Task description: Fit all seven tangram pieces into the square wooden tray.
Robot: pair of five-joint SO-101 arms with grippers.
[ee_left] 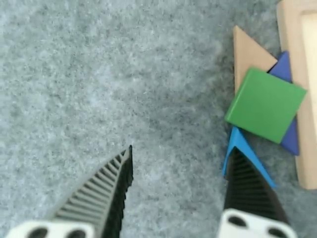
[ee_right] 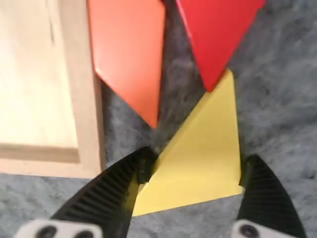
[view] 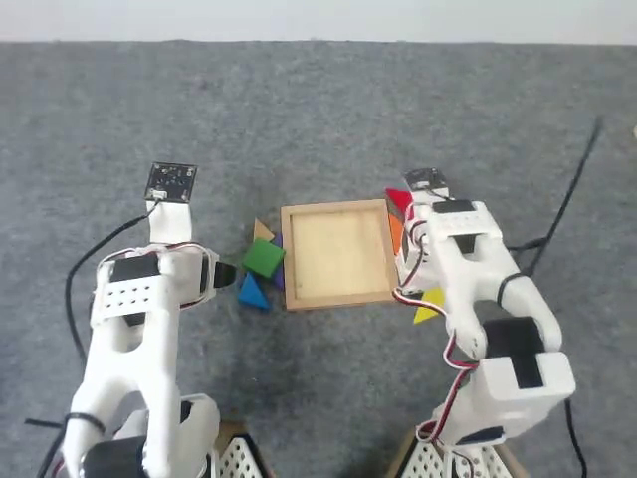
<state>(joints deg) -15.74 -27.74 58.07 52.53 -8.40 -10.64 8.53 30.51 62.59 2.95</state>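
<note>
Our left arm [view: 134, 339] comes up from 7 o'clock in the high view and stretches toward 12, with its wrist bent over the counter [view: 318, 119]. The left claw [ee_left: 183, 149] points down at the surface, and its two ribbed black fingers [ee_left: 111, 183] stand wide apart. Our right arm [view: 488, 299] comes in from 5 o'clock and leans toward 11, its wrist folded downward. The right claw [ee_right: 195, 162] hangs low over the counter, its jaws spread.

The wooden tray [view: 336, 298] lies flat before me. Tan triangle [view: 263, 230], green square [view: 264, 257] and blue triangle [view: 253, 293] cluster at its left rim. Orange piece [view: 396, 234], red triangle [view: 399, 202] and yellow triangle [view: 430, 304] lie on my right.
</note>
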